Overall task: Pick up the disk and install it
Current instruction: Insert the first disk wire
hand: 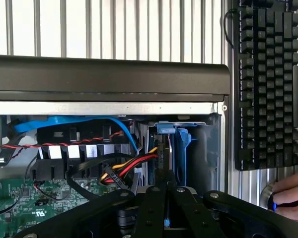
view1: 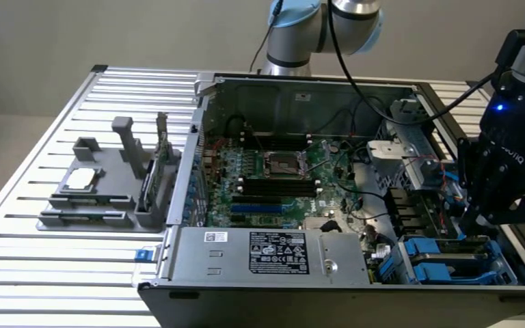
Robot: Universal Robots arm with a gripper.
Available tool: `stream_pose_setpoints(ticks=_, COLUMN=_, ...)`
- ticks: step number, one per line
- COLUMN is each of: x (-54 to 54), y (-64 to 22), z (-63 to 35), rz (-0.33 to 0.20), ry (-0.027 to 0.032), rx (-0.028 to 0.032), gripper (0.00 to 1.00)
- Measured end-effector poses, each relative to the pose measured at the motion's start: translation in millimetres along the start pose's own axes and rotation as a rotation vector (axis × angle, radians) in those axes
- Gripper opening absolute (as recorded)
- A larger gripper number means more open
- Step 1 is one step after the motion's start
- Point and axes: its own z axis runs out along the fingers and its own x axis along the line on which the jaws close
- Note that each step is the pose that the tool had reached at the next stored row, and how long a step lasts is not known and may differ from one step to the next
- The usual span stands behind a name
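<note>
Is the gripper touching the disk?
Cannot tell. In the wrist view the gripper overlaps the disk in its bay; neither contact nor gap shows plainly.

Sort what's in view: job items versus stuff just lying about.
Job: disk in its blue carrier; gripper, shut, right at it; open computer case.
Lying about: keyboard; square chip on grey holder; power-supply box; a person's hand.

Arm [view1: 322, 27] arched over toward the exterior view's right, tool [view1: 478, 220] downward, jaws fully together.
</note>
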Motion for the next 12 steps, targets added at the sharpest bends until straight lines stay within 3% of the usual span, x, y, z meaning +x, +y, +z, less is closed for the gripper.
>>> stream_pose_setpoints(ticks=5, x=-0.1, y=0.6, z=0.1, rz=-0.001, ry=0.0041, rx=-0.0001, gripper=0.11)
stream_pose_setpoints(ticks=8, x=0.0, y=3.6, z=0.3, rz=-0.002, ry=0.0154, rx=-0.0001, gripper=0.11)
stream_pose_setpoints(ticks=12, x=0.0, y=5.5, z=0.5, rz=-0.002, ry=0.0174, rx=0.0004, gripper=0.11)
